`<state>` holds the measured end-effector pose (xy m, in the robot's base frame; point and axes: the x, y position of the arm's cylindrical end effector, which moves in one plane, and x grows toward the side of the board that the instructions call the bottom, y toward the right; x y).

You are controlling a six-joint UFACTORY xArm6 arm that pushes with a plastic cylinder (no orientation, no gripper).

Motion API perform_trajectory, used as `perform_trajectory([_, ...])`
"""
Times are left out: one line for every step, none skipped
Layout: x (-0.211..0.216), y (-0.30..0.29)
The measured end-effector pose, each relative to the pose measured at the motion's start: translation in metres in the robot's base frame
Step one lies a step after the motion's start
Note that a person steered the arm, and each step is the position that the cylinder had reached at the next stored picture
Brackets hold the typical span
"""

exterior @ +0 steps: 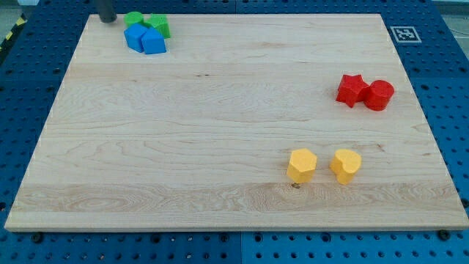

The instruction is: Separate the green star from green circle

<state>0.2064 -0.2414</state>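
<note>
Green star (pixel 159 26) and green circle (pixel 134 19) touching near board's (pixel 220 110) top-left corner, blue blocks (pixel 145 39) against them. Light, rigid, probably slippery: push between. Tip (pixel 107 20) left, gripperless.

A pale wooden board with fine horizontal grain (pixel 220 132) fills most of the scene, lit evenly with no strong shadows. It lies on a blue metal perforated table (pixel 447 110) with rows of small round holes, visible on the left, right and near edges. At the far right corner of the board sits a small white square tag with a black pattern (pixel 402 34). At the far left, a yellow-and-black striped strip (pixel 10 34) crosses the corner.
</note>
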Motion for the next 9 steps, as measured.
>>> perform_trajectory([0.0, 0.031])
perform_trajectory([0.0, 0.063])
perform_trajectory([0.0, 0.039])
perform_trajectory([-0.002, -0.009])
perform_trajectory([0.001, -0.035])
perform_trajectory([0.012, -0.018])
perform_trajectory([0.012, 0.028])
perform_trajectory([0.012, 0.092])
perform_trajectory([0.027, 0.163])
